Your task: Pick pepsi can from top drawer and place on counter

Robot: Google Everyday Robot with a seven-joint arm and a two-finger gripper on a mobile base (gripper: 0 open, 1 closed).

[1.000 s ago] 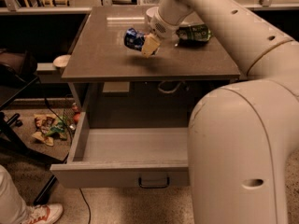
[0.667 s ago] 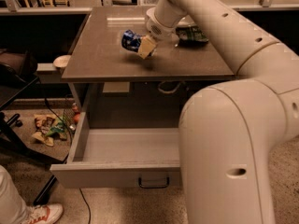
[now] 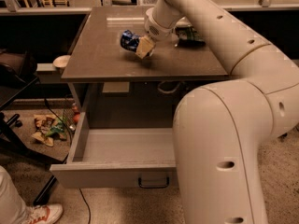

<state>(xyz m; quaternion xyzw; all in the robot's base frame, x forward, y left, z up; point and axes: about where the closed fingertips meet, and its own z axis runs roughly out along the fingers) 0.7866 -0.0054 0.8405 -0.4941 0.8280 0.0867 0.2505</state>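
The pepsi can, dark blue, lies tilted by my gripper on the middle of the counter. The gripper's tan fingers are opening at the can's right side. The arm reaches in from the upper right. The top drawer stands pulled open below the counter, its inside bare, with a dark handle on its front panel.
A green snack bag lies on the counter behind the arm. The robot's large white body fills the right foreground. Litter lies on the floor at the left, and a person's shoe is at the bottom left.
The gripper with the can has shifted slightly left and toward the front of the counter. The drawer stays open.
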